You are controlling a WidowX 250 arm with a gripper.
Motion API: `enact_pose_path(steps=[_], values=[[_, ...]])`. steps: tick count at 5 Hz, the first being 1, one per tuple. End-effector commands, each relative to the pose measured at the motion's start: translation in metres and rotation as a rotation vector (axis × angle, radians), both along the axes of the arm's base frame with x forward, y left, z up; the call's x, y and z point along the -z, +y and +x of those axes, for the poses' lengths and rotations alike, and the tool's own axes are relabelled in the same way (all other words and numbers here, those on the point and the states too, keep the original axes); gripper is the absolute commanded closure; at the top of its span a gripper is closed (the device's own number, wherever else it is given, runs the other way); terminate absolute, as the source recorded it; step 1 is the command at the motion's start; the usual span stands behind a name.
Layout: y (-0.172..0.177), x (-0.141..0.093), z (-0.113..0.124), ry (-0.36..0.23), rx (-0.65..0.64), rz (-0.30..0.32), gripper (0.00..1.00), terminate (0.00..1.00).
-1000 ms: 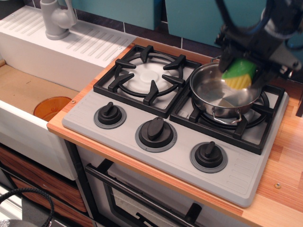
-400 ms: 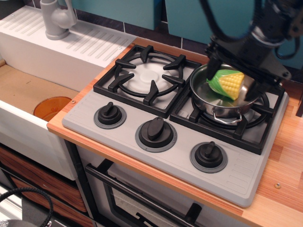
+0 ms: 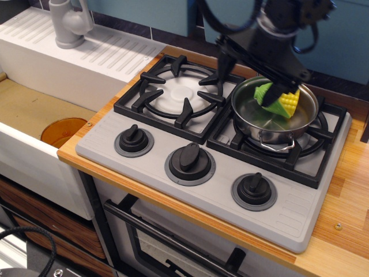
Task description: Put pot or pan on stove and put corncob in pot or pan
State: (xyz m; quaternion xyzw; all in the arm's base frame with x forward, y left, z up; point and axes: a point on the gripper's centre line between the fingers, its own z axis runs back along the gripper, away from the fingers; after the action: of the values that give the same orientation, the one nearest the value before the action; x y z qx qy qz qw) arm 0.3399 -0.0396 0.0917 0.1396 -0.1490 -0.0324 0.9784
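Here: one corncob inside one pot; three knobs.

— Where does the pot stand?
— On the right burner of the stove, on the black grate.
— And the corncob?
— Inside the pot, tilted, with the green husk end toward the left and the yellow kernels toward the right.
— The pincer?
— Above the pot's left rim, with its jaws spread wide. One finger crosses in front of the cob; the other hangs by the left grate.
— Anything else?
— Three black knobs along the front, and an orange cup in the sink.
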Motion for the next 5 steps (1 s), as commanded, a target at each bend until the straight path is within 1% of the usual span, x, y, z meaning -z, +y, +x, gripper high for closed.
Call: enact_pose_path(steps=[1, 2, 3, 4, 5], values=[[0.024, -0.021, 0.008, -0.055, 0.043, -0.023, 0.0, 0.0], [0.031, -0.02, 0.001, -0.041, 0.046, -0.032, 0.0, 0.0], [0.038, -0.021, -0.018, -0.028, 0.04, -0.041, 0.0, 0.0], [0.043, -0.018, -0.033, -0.046, 0.048, -0.07, 0.0, 0.0], [0.04, -0.007, -0.036, -0.023, 0.037, -0.104, 0.0, 0.0]])
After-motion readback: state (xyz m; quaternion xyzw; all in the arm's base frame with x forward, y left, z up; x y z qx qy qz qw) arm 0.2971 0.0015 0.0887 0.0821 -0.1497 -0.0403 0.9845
